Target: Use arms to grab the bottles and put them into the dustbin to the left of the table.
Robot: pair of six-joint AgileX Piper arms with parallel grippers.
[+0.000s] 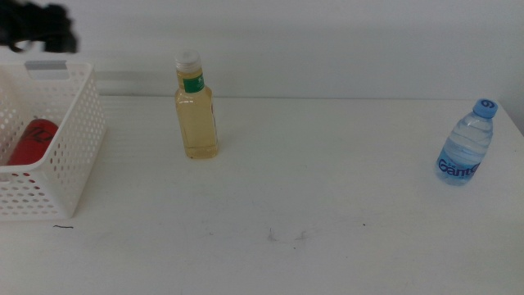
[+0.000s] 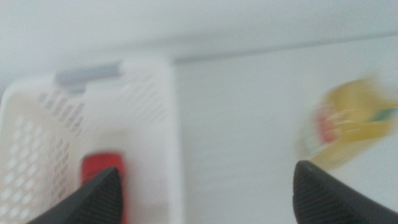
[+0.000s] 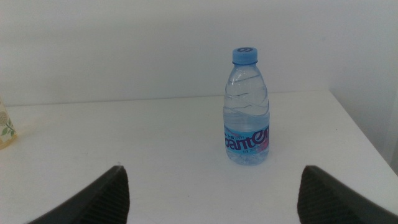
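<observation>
Bottles (image 1: 196,106) split across bench (image 1: 327,246): yellow-liquid bottle upright near back edge, just right of dustbin (image 1: 61,156) but apart from it; water bottle (image 1: 465,143) upright far right, well apart from the other. Red can (image 1: 31,141) already lying inside dustbin at left end of bench.

Left claw (image 2: 205,186) above dustbin, seen as dark blurred shape at top-left corner of middle view. Jaws spread wide, nothing between them. Wrist view blurred; shows can in basket below and yellow bottle off to one side.

Right claw (image 3: 211,193) low over bench, facing water bottle, jaws released and empty, bottle right of the gap's centre but not yet between them. Out of middle view.

Step in hand, by judgement: one item binned, two to go; left claw free after drop, right claw facing water bottle.

Next move likely calls for: left claw down until jaws flank yellow bottle's body below shoulder, then close. Water bottle thin clear plastic, may flex or tip if nudged off-centre. Long carry across bench to dustbin. Yellow bottle nearer left claw; a swing and descent from above basket needed.
</observation>
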